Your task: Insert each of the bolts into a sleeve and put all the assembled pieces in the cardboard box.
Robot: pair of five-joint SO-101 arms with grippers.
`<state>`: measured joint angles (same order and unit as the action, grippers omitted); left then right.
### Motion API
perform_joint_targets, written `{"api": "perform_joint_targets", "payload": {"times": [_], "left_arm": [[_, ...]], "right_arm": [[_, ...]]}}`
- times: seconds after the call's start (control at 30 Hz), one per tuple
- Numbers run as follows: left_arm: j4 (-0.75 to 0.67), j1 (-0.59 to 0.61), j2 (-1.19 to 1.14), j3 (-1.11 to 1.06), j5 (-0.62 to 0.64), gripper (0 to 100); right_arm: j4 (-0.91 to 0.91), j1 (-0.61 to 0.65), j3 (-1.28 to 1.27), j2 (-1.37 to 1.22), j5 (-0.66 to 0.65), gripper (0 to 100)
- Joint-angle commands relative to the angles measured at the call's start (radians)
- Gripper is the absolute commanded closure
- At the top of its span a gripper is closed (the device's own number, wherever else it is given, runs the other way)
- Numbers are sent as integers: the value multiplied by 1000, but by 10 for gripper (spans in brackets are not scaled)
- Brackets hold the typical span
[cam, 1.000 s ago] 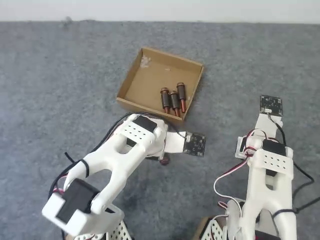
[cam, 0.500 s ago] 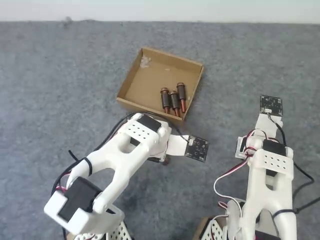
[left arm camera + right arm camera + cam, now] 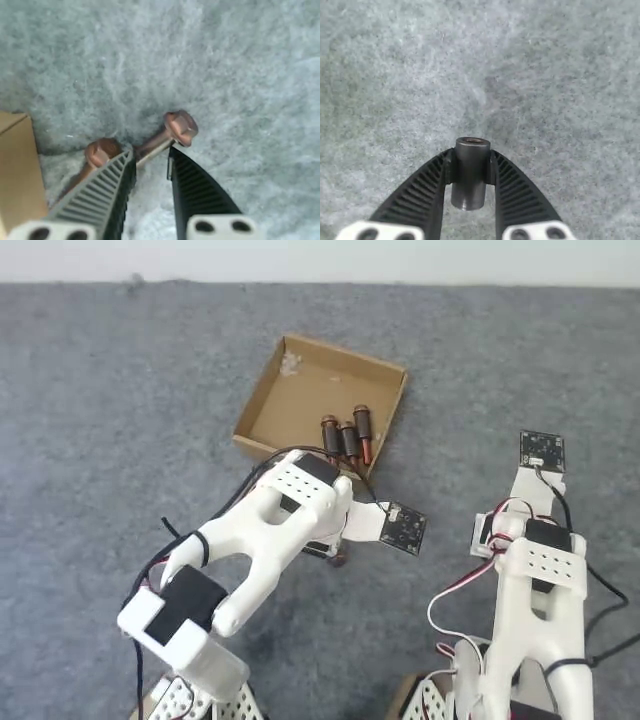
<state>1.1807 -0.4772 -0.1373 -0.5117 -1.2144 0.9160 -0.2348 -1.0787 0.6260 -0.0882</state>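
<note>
Beside the cardboard box on the grey worktop, left hand not yet clenched, set astride the slanted shank of a loose bolt, second bolt just beside; right hand grasping a sleeve well apart; risk: closing askew could roll the bolt away or snag its neighbour.

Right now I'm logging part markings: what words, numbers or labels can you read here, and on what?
No readable text anywhere.
Cardboard box: plain walls, no print visible.
Bolts and sleeve: no stamped marks visible.
Circuit boards on the arms: markings too small to read.
</note>
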Motion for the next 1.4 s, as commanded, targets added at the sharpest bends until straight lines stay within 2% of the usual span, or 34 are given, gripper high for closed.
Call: {"api": "perform_joint_targets", "payload": {"times": [0.0, 0.2, 0.47, 0.67, 0.9, 1.0, 1.13, 1.37], "left_arm": [[15, -21, -6, 13, -8, 903], [101, -64, -6, 8, -14, 903], [64, -58, -14, -7, 15, 924], [12, -58, -15, -7, 186, 945], [-104, -64, -6, -5, 535, 945], [-103, -58, -5, 10, 635, 945], [-12, -92, -5, 48, 608, 945], [20, -103, -5, 35, 327, 945]], "right_arm": [[-22, -8, 35, 38, -18, 991], [-22, -8, 35, 38, -18, 991], [-22, -8, 35, 38, -18, 991], [-22, -8, 35, 38, -18, 991], [-44, -7, 29, 33, -18, 991], [-47, -7, 29, 30, -18, 991], [-48, -5, 29, 28, -18, 991], [-48, -5, 29, 28, -18, 991]]}}
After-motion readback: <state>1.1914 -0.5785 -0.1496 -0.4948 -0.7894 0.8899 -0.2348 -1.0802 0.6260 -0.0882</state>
